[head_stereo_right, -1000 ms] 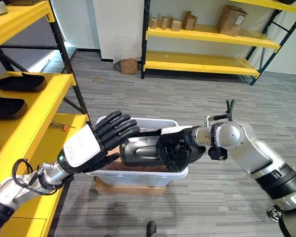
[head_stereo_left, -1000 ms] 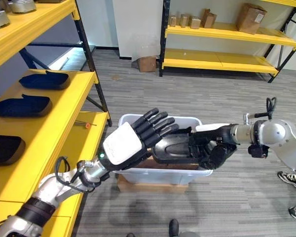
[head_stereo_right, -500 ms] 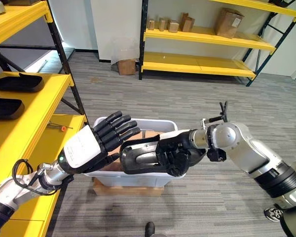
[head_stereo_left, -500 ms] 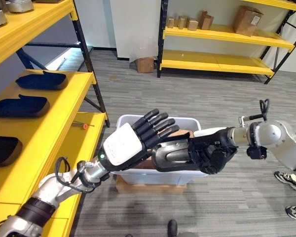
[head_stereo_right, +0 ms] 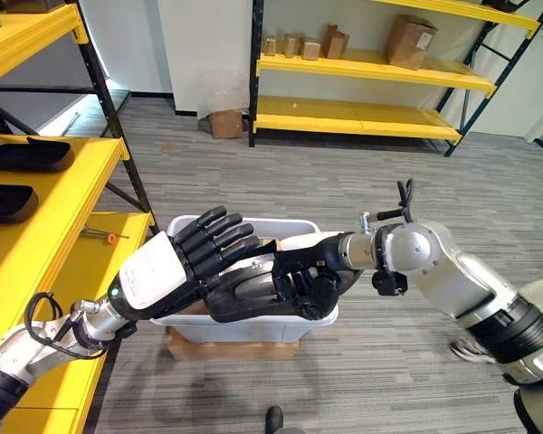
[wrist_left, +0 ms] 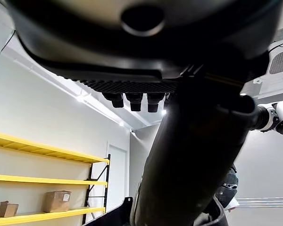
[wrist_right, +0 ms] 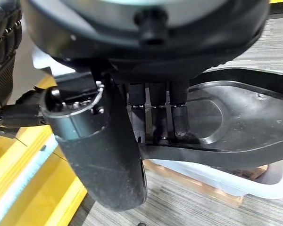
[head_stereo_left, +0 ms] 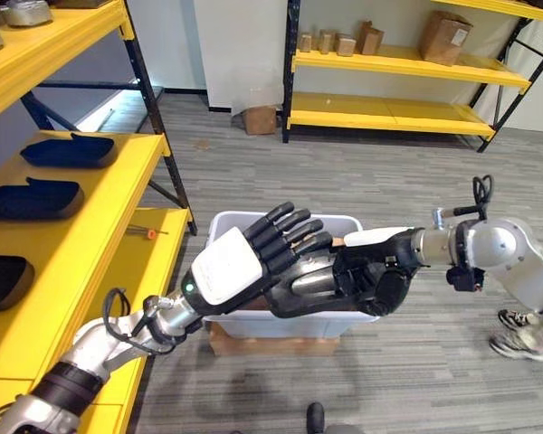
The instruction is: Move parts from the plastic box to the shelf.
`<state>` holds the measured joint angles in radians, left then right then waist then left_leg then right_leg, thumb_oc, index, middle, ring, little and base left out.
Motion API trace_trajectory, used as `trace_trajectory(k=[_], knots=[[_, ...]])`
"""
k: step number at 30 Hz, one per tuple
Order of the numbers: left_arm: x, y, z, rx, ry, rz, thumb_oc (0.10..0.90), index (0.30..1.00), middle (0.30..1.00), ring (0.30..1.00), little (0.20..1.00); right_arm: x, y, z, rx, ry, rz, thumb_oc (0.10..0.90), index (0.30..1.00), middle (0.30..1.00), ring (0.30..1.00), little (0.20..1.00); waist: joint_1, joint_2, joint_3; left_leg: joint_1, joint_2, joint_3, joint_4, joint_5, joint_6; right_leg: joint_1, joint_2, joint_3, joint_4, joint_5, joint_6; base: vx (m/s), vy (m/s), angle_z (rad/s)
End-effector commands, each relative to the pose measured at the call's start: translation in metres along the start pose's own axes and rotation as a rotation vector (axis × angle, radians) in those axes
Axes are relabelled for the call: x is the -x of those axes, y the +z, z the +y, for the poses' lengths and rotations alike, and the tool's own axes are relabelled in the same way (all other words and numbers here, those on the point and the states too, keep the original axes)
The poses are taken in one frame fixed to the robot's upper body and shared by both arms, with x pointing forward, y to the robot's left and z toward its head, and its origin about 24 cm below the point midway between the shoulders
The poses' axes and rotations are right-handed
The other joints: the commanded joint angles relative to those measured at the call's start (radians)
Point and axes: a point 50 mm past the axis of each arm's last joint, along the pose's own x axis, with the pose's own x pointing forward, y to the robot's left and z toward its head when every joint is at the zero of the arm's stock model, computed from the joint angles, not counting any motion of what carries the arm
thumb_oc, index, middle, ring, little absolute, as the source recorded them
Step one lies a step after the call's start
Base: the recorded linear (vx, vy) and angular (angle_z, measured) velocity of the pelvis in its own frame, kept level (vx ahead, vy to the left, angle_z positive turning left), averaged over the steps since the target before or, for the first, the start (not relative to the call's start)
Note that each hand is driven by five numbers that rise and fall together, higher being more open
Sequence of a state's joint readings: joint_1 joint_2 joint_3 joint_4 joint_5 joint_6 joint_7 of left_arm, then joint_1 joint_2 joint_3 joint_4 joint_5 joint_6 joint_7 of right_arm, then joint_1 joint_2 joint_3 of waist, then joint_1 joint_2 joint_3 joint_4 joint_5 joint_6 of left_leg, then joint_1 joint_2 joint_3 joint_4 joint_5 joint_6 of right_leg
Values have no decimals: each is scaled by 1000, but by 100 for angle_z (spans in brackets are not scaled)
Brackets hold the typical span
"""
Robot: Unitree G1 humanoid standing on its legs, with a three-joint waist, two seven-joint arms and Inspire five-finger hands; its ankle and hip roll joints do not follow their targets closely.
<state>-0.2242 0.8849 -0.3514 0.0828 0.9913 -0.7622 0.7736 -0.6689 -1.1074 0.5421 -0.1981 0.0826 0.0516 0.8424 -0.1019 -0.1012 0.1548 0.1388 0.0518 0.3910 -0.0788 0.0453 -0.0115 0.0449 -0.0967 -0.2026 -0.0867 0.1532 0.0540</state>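
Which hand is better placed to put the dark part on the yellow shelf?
Probably the left hand: it lies open against the dark part on the yellow shelf side. The right hand grips the far end.

The right hand (wrist_right: 146,52) is a big dark shape across the top of the picture. Its thick thumb (wrist_right: 106,155) comes down the middle toward the bottom. A row of fingers (wrist_right: 155,113) hangs beside the thumb and curls onto the edge of a black part (wrist_right: 226,127). The black part is long and curved like a shell, and it stretches across the right side. Under it, at the lower right, is the rim of the white plastic box (wrist_right: 203,176). A yellow shelf (wrist_right: 37,188) fills the lower left corner. Grey striped floor (wrist_right: 188,207) shows along the bottom. The other hand (wrist_right: 4,52) is at the left edge.
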Motion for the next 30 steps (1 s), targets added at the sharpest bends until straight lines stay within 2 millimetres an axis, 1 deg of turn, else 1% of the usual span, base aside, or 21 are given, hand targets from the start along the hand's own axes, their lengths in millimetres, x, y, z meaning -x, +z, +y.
trace_trajectory(k=[1, 6, 11, 12, 14, 15, 17, 19, 20, 22, 24, 30], knots=[[-21, -9, 12, 20, 158, -1, 900, 1000, 1000, 1000, 1000, 26, 35, -57, 105, -257, -134, 400, 300, 300, 300, 300, 22, -2, -89, -3, 42, -110, -8, -72, -36, 64, -6, 13, 41, -127, 81, 0, 0, 0], [-24, -7, 9, 25, 161, -7, 900, 1000, 1000, 1000, 1000, 21, 42, -59, 119, -256, -141, 400, 300, 300, 300, 300, 24, 0, -89, -3, 43, -113, -8, -72, -36, 64, -5, 14, 41, -128, 80, 0, 0, 0], [-26, -8, 10, 22, 158, -5, 900, 1000, 1000, 1000, 1000, 19, 35, -59, 108, -260, -64, 400, 300, 300, 300, 300, 23, 2, -88, -4, 43, -114, -8, -71, -37, 64, -5, 15, 41, -128, 80, 0, 0, 0], [-26, -9, 11, 24, 157, 0, 900, 1000, 1000, 1000, 1000, 18, 32, -59, 97, -254, -42, 400, 300, 300, 300, 300, 23, 2, -88, -4, 43, -114, -8, -71, -37, 63, -5, 16, 42, -128, 80, 0, 0, 0], [-25, -10, 11, 20, 158, 10, 900, 1000, 1000, 1000, 1000, 16, 15, -58, 41, -248, 32, 400, 300, 300, 300, 300, 25, 2, -87, -4, 44, -115, -8, -70, -37, 64, -5, 14, 43, -130, 79, 0, 0, 0], [-25, -10, 11, 20, 157, 10, 900, 1000, 1000, 1000, 1000, 16, 14, -58, 41, -248, 32, 400, 300, 300, 300, 300, 25, 2, -87, -4, 44, -115, -8, -70, -37, 64, -5, 14, 43, -130, 79, 0, 0, 0], [-24, -10, 11, 18, 155, 16, 900, 1000, 1000, 1000, 1000, 18, 2, -58, -1, -255, 72, 400, 300, 300, 300, 300, 25, 1, -88, -3, 45, -116, -8, -69, -37, 66, -5, 13, 43, -130, 78, 0, 0, 0], [-23, -10, 12, 17, 153, 17, 900, 1000, 1000, 1000, 1000, 18, -1, -57, -6, -256, 76, 400, 300, 300, 300, 300, 26, 0, -88, -3, 45, -116, -8, -69, -38, 66, -6, 12, 42, -130, 78, 0, 0, 0], [-20, -12, 13, 9, 147, 22, 900, 1000, 1000, 1000, 1000, 23, -14, -57, -37, -266, 116, 400, 300, 300, 300, 300, 24, -2, -89, -3, 47, -114, -8, -68, -39, 65, -6, 10, 43, -129, 79, 0, 0, 0], [-18, -13, 15, 4, 148, 38, 900, 1000, 1000, 1000, 1000, 30, -22, -55, -53, -265, 133, 400, 300, 300, 300, 300, 21, -5, -88, -3, 47, -114, -8, -68, -38, 64, -6, 9, 45, -130, 78, 0, 0, 0], [-10, -18, 17, -37, 141, 73, 900, 1000, 1000, 1000, 1000, 44, -35, -50, -85, -266, 175, 400, 300, 300, 300, 300, 12, -7, -86, -2, 49, -111, -8, -69, -39, 64, -4, 13, 45, -130, 76, 0, 0, 0], [3, -23, 19, -71, 103, 90, 900, 1000, 1000, 1000, 1000, 57, -46, -44, -122, -271, 196, 400, 300, 300, 300, 300, 6, -9, -86, -2, 50, -106, -8, -69, -41, 62, -4, 16, 42, -127, 78, 0, 0, 0]])
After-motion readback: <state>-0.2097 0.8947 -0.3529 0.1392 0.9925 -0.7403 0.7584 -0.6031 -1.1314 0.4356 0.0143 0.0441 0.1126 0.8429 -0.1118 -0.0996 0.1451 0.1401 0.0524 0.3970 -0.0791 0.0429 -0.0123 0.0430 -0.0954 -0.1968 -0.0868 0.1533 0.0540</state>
